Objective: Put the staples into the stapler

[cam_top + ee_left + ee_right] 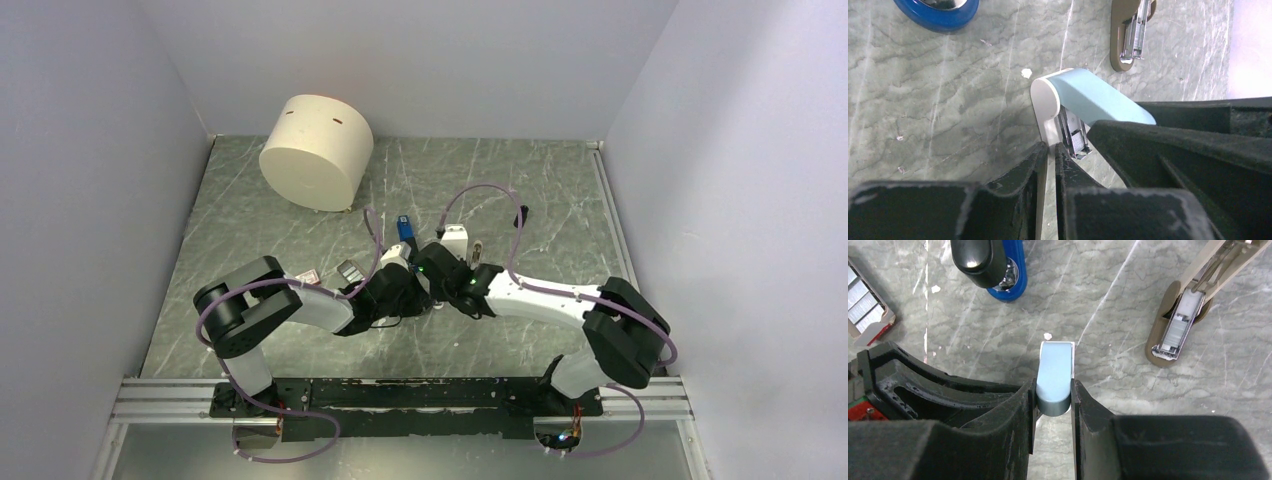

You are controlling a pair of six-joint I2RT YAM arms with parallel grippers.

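Note:
A small pale-blue capsule-shaped piece (1054, 375) with a white base (1044, 100) and a metal magazine is hinged open on the table between both arms. My right gripper (1053, 390) is shut on its pale-blue top. My left gripper (1050, 146) is shut on the edge of its white base. The stapler (1007, 270), blue with a black arm, lies just beyond, apart from both grippers, and shows from above too (405, 228). The staples (865, 302) sit as silver strips in their open tray at the left.
A beige stapler (1160, 335) lies open to the right with staples in its channel. A large cream cylinder (315, 150) stands at the back left. A small black piece (521, 215) lies at the back right. Grey walls close in three sides.

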